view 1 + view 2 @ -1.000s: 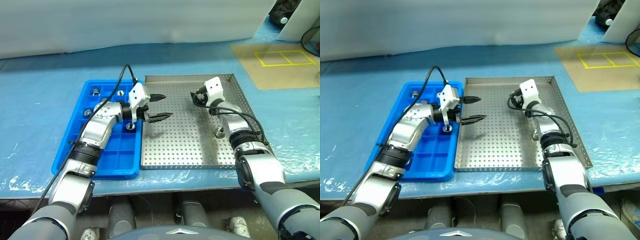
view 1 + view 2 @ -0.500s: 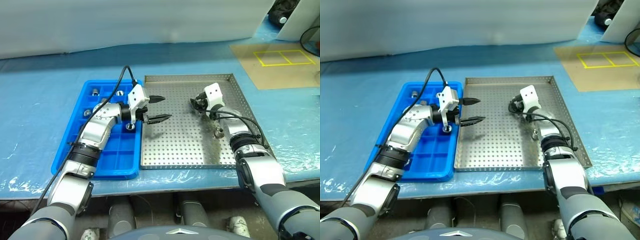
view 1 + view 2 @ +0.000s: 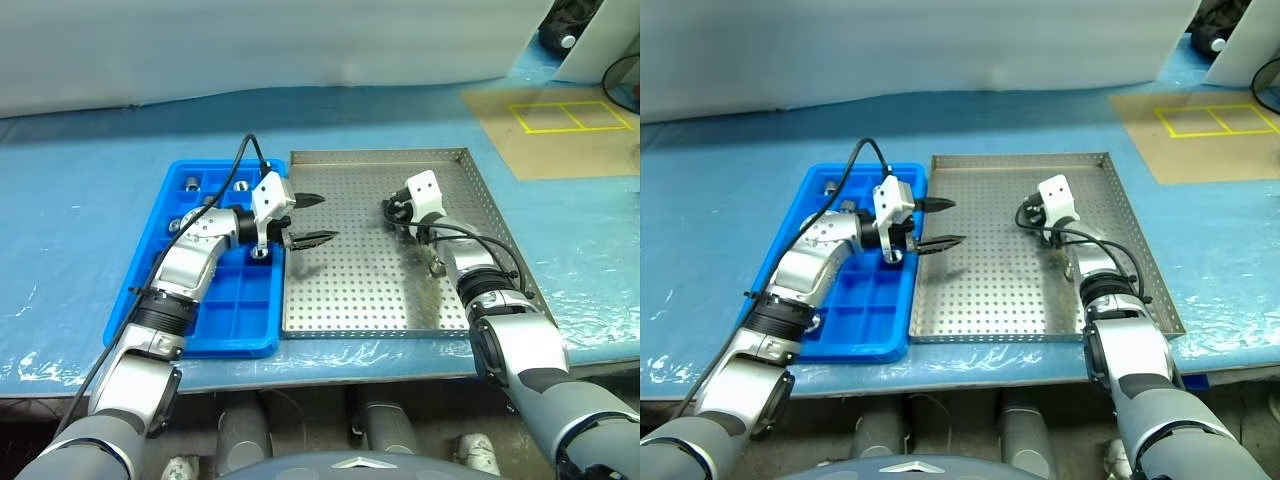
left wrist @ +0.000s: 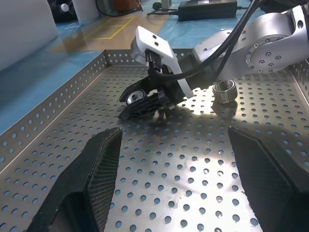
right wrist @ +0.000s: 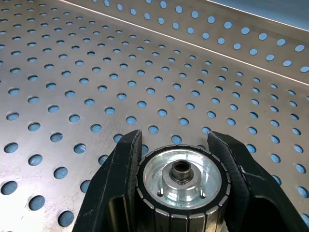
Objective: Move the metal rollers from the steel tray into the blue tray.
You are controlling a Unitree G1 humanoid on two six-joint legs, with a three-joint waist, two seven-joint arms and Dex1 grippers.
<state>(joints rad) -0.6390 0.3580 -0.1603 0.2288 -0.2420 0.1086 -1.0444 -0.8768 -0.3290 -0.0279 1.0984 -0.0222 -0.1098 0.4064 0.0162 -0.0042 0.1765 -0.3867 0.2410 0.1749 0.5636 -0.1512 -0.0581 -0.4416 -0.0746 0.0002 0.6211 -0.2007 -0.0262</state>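
gripping roller [image 5: 180,182], right claw [image 5: 179,159]

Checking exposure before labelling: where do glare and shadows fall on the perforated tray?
Left wrist view: bright glare on the perforated steel tray beside a loose ridged metal roller. Left eye view: the open left gripper casts a soft shadow on it.

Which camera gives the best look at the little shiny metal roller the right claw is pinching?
The right wrist view: the ribbed silver metal roller sits close up between the right gripper fingers. The left wrist view shows it side-on; in the head views it is too small to make out.
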